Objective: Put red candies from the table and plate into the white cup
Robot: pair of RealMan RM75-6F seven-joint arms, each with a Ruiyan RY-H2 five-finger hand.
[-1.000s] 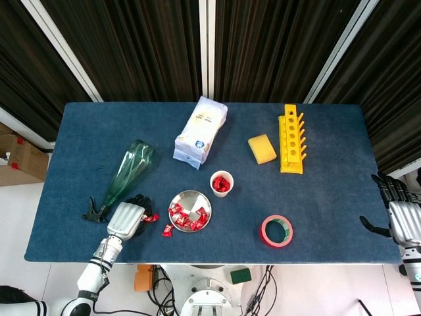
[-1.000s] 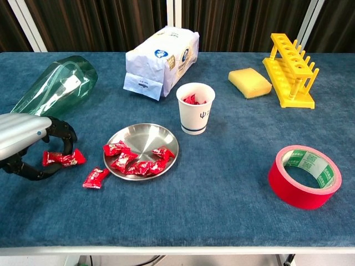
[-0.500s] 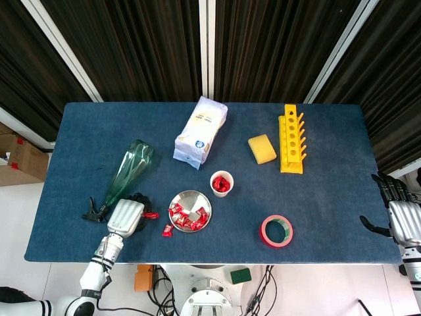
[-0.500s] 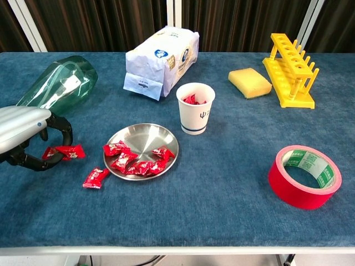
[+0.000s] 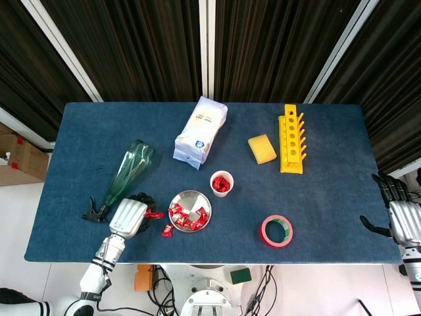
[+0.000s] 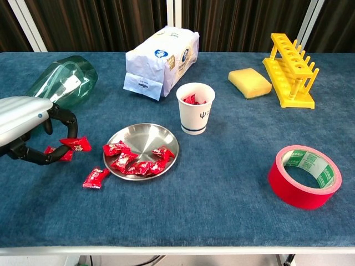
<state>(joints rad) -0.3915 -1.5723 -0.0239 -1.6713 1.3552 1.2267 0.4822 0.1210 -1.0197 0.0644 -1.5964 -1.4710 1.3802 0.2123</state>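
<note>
The white cup point(image 6: 194, 111) point(image 5: 222, 184) stands right of the steel plate point(image 6: 141, 132) point(image 5: 187, 197) and holds red candies. Several red candies point(image 6: 133, 163) lie in the plate's front half. One loose candy point(image 6: 95, 178) point(image 5: 167, 230) lies on the cloth left of the plate. My left hand point(image 6: 30, 127) point(image 5: 128, 216) is at the table's front left, pinching a red candy point(image 6: 76, 144) point(image 5: 154, 214) in its curled fingertips. Another red wrapper point(image 6: 57, 153) shows just below it. My right hand point(image 5: 400, 214) hangs off the table's right edge, fingers spread and empty.
A green bottle point(image 6: 58, 83) lies behind my left hand. A white bag point(image 6: 161, 61) sits behind the cup. A yellow sponge point(image 6: 249, 82) and yellow rack point(image 6: 291, 69) are at the back right, a red tape roll point(image 6: 304, 176) at the front right.
My left hand closed on a candy and raised it slightly, shifting it right toward the plate. The right hand has not moved.
</note>
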